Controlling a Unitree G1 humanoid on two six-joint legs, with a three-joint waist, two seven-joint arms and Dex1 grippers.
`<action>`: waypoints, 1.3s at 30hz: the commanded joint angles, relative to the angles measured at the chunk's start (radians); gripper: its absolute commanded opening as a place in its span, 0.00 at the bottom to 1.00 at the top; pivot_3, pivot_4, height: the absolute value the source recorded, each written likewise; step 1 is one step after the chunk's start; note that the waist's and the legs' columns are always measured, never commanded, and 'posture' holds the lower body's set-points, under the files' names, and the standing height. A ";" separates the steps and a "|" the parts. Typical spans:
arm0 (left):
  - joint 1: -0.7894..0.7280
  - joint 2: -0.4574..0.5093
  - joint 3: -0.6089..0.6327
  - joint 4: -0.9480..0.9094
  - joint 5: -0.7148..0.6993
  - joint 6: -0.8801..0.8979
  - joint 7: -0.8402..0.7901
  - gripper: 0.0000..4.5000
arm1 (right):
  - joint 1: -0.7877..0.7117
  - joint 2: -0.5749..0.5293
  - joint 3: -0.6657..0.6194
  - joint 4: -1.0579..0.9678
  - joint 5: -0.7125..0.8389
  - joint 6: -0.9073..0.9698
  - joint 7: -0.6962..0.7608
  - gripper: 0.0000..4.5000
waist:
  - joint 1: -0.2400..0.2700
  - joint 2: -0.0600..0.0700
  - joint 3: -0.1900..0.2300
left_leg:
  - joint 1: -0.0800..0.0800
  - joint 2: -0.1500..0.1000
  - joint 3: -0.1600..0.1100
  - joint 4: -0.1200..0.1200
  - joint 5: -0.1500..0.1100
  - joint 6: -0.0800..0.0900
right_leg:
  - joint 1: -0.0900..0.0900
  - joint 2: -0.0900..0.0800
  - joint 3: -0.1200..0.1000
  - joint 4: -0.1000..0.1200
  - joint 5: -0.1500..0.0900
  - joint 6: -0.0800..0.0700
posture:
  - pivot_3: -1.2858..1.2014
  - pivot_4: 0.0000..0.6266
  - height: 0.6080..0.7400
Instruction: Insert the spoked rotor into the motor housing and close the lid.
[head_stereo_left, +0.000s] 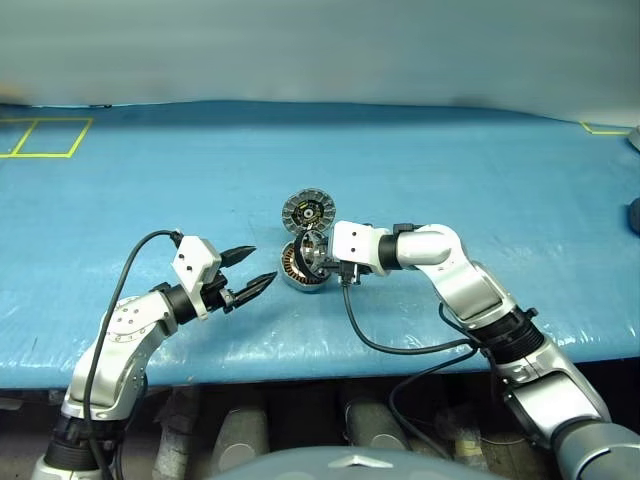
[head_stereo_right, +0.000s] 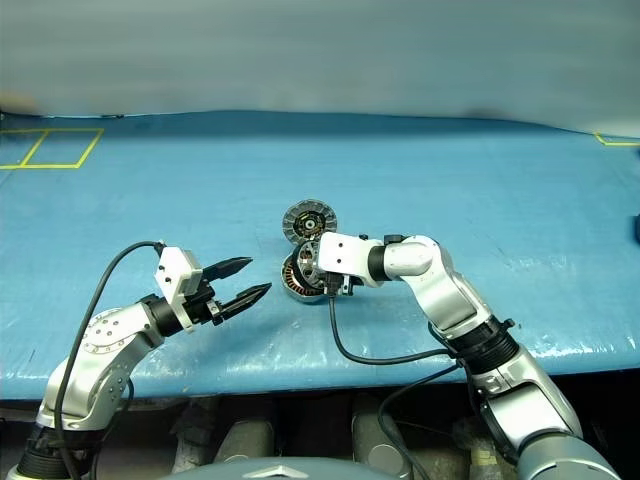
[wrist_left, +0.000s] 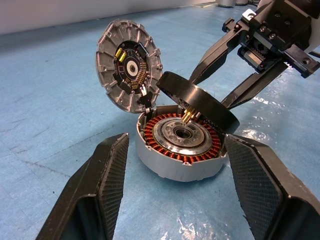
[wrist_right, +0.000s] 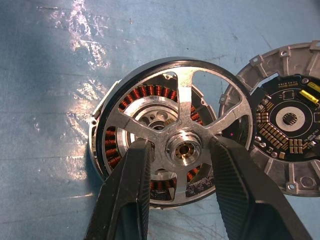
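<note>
At lower left of the head view my left end effector (head_stereo_left: 251, 268) hangs with its two black fingers apart, empty, aimed at the work just beside it. In the middle of the blue sheeted surface (head_stereo_left: 150, 190) sits the shallow silver-grey motor housing (wrist_left: 177, 152) with its copper-brown windings, and the round grey segmented lid (wrist_left: 129, 70) stands hinged open just behind it. Right of centre, my right end effector (wrist_right: 177, 150) is clamped on the hub of the thin silvery spoked rotor (wrist_right: 182, 127), which I judge tilted over the cup, one edge low and not yet seated. To do this well I should level the rotor, centre its hub on the housing's hub, and lower straight, releasing only once it sits flush.
</note>
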 joint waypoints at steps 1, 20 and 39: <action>-0.003 0.002 0.006 -0.024 -0.004 -0.011 -0.001 0.73 | -0.007 0.002 0.018 0.014 -0.021 -0.023 0.001 0.32 | -0.001 0.000 0.000 | 0.000 0.000 0.000 0.000 0.000 0.000 | 0.000 0.000 0.000 0.000 0.000 0.000 | 0.52 0.24 1.00; 0.001 -0.003 0.014 -0.021 -0.009 -0.017 0.000 0.73 | 0.037 0.098 -0.130 -0.081 0.180 0.081 -0.039 0.61 | -0.001 0.000 0.000 | 0.000 0.000 0.000 -0.001 0.000 0.000 | 0.000 0.000 0.000 0.000 0.000 0.000 | 0.52 0.24 1.00; 0.045 -0.023 -0.012 0.040 -0.009 -0.021 -0.027 0.73 | 0.157 0.322 -0.138 0.079 0.184 0.117 -0.327 0.01 | -0.007 0.000 0.000 | 0.000 0.000 0.000 -0.001 0.000 0.000 | -0.001 0.000 0.000 0.000 0.000 0.000 | 0.52 0.24 1.00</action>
